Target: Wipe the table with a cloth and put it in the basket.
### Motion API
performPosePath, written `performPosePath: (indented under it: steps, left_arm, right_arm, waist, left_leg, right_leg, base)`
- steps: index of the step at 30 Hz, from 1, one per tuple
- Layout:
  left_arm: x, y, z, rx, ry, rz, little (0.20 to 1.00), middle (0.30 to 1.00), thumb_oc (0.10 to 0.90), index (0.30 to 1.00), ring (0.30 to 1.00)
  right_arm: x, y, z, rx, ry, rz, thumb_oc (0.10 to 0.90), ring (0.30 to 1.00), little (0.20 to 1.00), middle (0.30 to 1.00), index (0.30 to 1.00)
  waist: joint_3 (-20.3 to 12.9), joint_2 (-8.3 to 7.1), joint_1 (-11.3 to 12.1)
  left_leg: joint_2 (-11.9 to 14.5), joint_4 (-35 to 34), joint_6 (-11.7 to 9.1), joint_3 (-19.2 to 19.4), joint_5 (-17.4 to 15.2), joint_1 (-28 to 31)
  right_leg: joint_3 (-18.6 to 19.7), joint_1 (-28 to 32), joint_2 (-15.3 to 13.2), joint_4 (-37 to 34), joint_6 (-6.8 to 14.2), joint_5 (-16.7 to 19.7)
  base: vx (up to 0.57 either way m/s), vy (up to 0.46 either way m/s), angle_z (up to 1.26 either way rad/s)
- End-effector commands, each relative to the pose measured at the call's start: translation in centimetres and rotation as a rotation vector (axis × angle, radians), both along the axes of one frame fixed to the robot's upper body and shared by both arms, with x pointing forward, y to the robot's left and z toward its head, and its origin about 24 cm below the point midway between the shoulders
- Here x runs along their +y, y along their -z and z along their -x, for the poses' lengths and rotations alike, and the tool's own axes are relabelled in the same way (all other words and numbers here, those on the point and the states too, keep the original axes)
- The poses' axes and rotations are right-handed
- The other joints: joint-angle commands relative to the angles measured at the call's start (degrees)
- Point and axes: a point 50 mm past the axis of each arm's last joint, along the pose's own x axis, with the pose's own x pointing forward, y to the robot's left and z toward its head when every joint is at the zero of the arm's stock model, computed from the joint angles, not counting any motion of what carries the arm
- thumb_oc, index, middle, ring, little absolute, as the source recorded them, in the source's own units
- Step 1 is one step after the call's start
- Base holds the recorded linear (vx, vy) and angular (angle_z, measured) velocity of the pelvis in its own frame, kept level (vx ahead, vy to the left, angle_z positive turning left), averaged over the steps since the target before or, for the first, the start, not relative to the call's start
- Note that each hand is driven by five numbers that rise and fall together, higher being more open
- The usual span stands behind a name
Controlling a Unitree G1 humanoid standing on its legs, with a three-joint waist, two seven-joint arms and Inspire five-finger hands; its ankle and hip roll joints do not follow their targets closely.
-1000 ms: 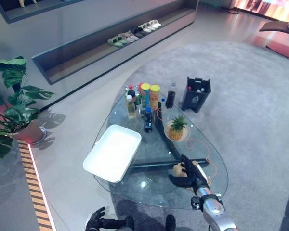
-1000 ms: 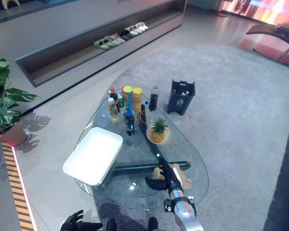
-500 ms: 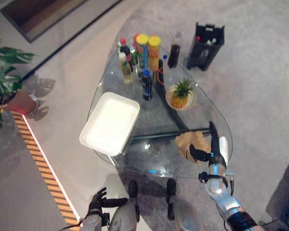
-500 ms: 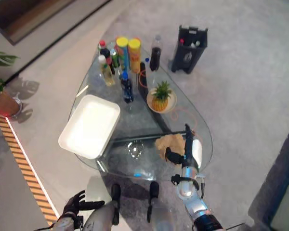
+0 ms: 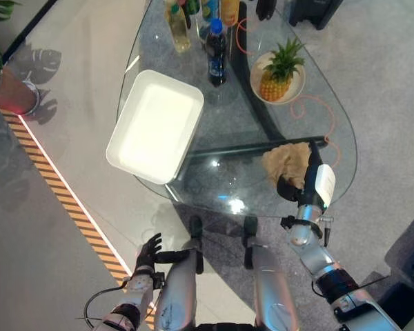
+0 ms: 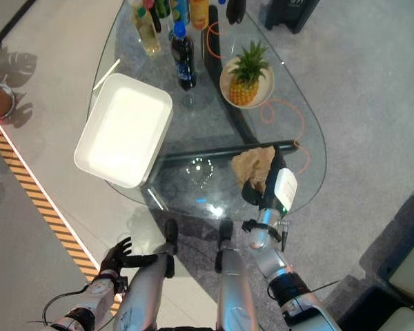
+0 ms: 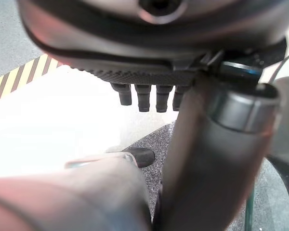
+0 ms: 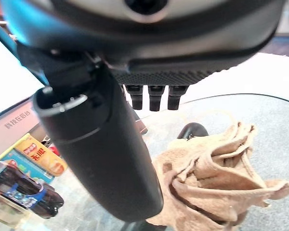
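Where the glass table (image 5: 159, 41) narrows at its right end:
Cloth: tan cloth (image 5: 288, 160) lies crumpled on the glass, near the edge.
Right hand: right hand (image 5: 305, 181) hangs above the cloth's near right side, thumb clear of the cloth; in the right wrist view the fingers (image 8: 154, 97) reach out straight above the cloth (image 8: 209, 175), not curled round it.
Left hand: left hand (image 5: 149, 252) is held up beside the table's near left edge, fingers spread apart, holding nothing.
Basket: white basket (image 5: 156, 125) sits at the table's left side, well apart from the cloth.
Beyond: pineapple (image 5: 277, 69) on a plate, bottles (image 5: 215, 43) behind.
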Motion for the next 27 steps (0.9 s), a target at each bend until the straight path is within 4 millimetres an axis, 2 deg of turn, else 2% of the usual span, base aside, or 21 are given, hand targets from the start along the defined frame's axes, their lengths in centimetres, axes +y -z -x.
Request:
performPosePath:
  steps: [1,5,8,11,16,21,27]
  left_arm:
    - [-0.5,0.8,1.4,0.021,-0.032,0.011,0.9,0.9,0.8,0.9,0.9]
    - [-0.8,0.6,1.1,0.016,-0.027,0.014,0.9,0.9,0.8,0.9,0.9]
    - [-0.8,0.4,0.9,0.01,-0.025,0.023,0.9,0.9,0.8,0.9,0.9]
    - [-0.9,0.1,0.5,-0.002,-0.02,0.024,0.9,0.9,0.8,0.9,0.9]
    - [-1.0,-0.2,0.1,-0.012,-0.02,0.024,0.9,0.9,0.8,0.9,0.9]
    - [-1.1,-0.5,-0.4,-0.019,-0.011,0.02,0.9,0.9,0.8,0.9,0.9]
    - [-1.2,-0.9,-0.9,-0.036,-0.007,0.027,0.9,0.9,0.8,0.9,0.9]
  right_arm:
    - [-1.1,-3.5,-0.7,-0.155,0.075,0.017,0.8,0.9,0.9,0.9,0.9]
    - [-1.0,-3.6,-1.0,-0.136,0.069,-0.003,0.8,0.9,0.9,0.9,0.9]
    - [-1.0,-4.4,-1.5,-0.138,0.076,0.002,0.8,0.9,0.9,0.9,0.9]
    - [-2.1,-4.6,-1.8,-0.126,0.168,-0.006,0.8,0.9,0.9,0.9,0.9]
    - [-3.4,-3.8,-2.0,-0.04,0.219,-0.027,0.8,0.9,0.9,0.9,0.9]
    - [-3.6,-4.0,-2.7,-0.008,0.183,-0.05,0.8,0.9,0.9,0.9,0.9]
    - [-3.8,-5.3,-3.6,-0.004,0.149,-0.062,0.8,0.9,0.9,0.9,0.9]
  waist:
    - [-0.8,-0.52,-0.3]
    - [-0.8,-0.4,-0.1]
    - [-0.8,-0.32,0.2]
    - [-0.8,-0.39,0.4]
    - [-0.8,-0.26,0.7]
    - [-0.8,-0.03,0.9]
    - [-0.8,0.3,1.3]
  left_leg:
    - [-1.2,7.0,1.6,-0.6,-2.5,-6.2]
    - [-1.4,7.2,1.7,-0.5,-2.4,-7.8]
    - [-1.4,8.2,1.8,-0.4,-2.6,-10.5]
    - [-1.4,9.2,1.7,-0.3,-2.7,-12.2]
    - [-1.4,10.0,1.7,-0.6,-2.7,-14.1]
    - [-1.6,10.8,1.9,-0.7,-2.9,-15.9]
    - [-1.7,12.0,1.9,-0.7,-2.8,-18.2]
  right_leg:
    - [-2.5,-2.2,-0.7,1.7,-0.5,0.4]
    - [-2.1,-3.9,-0.7,2.0,-0.4,0.6]
    - [-2.0,-6.7,-0.5,3.0,-0.5,0.7]
    - [-2.3,-8.2,-0.5,3.5,-0.5,0.8]
    - [-2.3,-10.1,-0.4,4.2,-0.4,1.0]
    - [-2.2,-11.9,-0.2,4.9,-0.6,1.1]
    - [-2.5,-14.5,-0.1,6.1,-0.8,1.1]
  base:
    - [-0.01,0.012,0.04]
    - [-0.01,0.007,0.03]
    - [0.0,0.006,-0.03]
    - [0.0,0.0,0.0]
    - [0.0,0.0,0.0]
    - [0.0,0.0,0.0]
    - [0.0,0.005,0.01]
